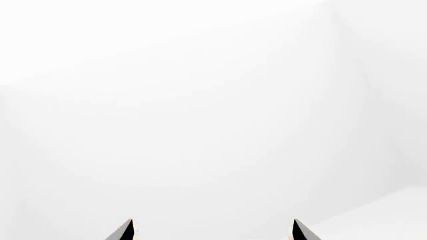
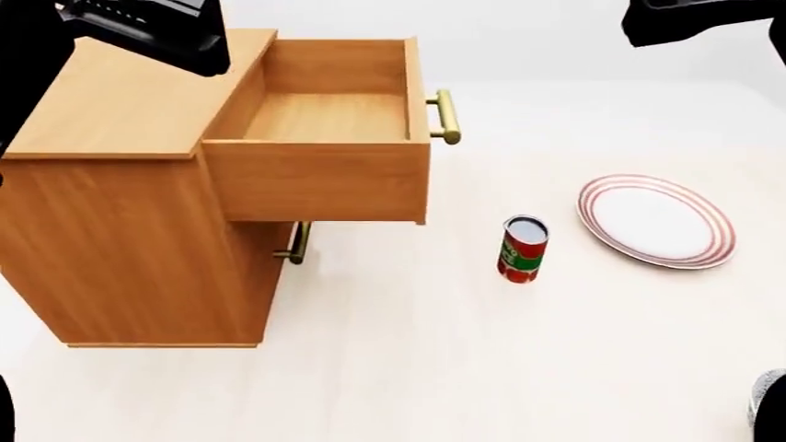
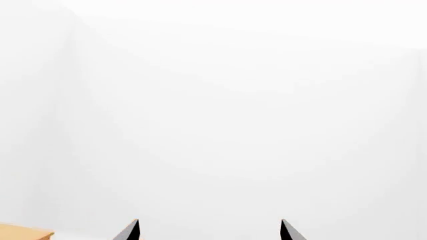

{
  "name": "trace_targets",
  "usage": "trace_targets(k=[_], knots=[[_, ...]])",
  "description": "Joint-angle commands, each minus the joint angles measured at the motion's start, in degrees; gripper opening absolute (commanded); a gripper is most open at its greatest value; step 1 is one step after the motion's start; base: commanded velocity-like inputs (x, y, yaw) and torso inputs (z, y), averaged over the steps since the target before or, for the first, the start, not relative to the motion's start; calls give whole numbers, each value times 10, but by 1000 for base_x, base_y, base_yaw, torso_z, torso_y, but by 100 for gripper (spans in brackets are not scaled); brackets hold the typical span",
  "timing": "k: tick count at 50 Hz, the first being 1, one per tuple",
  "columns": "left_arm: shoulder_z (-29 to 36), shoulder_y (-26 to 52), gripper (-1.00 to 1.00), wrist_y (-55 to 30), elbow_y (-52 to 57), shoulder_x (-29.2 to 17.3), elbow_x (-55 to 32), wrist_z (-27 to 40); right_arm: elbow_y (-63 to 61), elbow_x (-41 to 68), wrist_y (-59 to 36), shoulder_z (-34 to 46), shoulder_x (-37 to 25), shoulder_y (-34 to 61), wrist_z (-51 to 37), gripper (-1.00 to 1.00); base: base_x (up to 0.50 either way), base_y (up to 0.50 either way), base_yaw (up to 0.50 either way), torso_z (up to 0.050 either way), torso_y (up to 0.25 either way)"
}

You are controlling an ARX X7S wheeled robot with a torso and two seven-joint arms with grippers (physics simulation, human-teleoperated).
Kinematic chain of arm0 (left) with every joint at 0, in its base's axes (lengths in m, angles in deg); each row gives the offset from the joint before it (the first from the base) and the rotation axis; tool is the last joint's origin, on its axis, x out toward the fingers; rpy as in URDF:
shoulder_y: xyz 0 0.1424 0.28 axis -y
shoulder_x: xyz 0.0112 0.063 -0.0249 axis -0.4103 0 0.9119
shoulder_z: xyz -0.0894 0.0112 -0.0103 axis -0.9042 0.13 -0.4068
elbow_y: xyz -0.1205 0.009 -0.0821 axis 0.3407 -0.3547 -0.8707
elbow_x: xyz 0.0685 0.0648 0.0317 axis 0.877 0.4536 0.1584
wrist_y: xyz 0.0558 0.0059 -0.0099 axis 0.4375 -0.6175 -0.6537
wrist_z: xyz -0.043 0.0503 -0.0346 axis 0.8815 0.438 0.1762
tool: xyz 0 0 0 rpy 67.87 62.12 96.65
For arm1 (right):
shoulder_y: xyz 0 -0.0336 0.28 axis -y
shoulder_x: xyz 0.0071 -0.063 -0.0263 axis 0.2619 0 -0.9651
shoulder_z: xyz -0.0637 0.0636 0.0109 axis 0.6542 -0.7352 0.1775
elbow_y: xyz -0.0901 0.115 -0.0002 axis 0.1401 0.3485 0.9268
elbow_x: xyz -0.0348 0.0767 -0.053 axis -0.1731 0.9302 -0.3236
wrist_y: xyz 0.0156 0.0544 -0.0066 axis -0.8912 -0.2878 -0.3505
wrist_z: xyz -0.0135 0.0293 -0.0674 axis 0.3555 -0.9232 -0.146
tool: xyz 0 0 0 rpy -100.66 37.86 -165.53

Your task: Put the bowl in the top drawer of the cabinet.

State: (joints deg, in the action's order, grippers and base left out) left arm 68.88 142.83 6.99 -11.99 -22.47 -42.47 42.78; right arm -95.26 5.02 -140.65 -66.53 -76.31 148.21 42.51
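Pale cream floor (image 2: 406,368) with a wooden cabinet, a can, a plate and the edge of a bowl resting on it.

The light-brown cabinet (image 2: 123,230) stands on the floor at the left, its top drawer (image 2: 326,175) pulled out toward the right, open and showing a bare wooden bottom. Near the middle, an upright red can (image 2: 524,249) with a silver lid stands to the right of the drawer front. Just beyond it, farther right, a flat white plate (image 2: 657,221) with red rings lies on the floor, apart from the can. At the near right edge, a sliver of the speckled bowl (image 2: 770,405) shows, mostly cut off.
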Motion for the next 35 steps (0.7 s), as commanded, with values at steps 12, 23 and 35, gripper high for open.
trace_targets(k=[12, 23, 35], knots=[[-14, 56, 100, -43, -57, 1, -68, 37, 118, 258, -98, 27, -99, 117, -183, 100, 124, 29, 0, 0, 1], [-19, 110, 100, -73, -171, 1, -246, 171, 341, 443, -99, 277, -290, 247, -189, 100, 0, 0, 0, 0, 0], [6, 127, 100, -49, -196, -32, -317, 197, 316, 567, -95, 476, -458, 282, -139, 100, 0, 0, 0, 0, 0]])
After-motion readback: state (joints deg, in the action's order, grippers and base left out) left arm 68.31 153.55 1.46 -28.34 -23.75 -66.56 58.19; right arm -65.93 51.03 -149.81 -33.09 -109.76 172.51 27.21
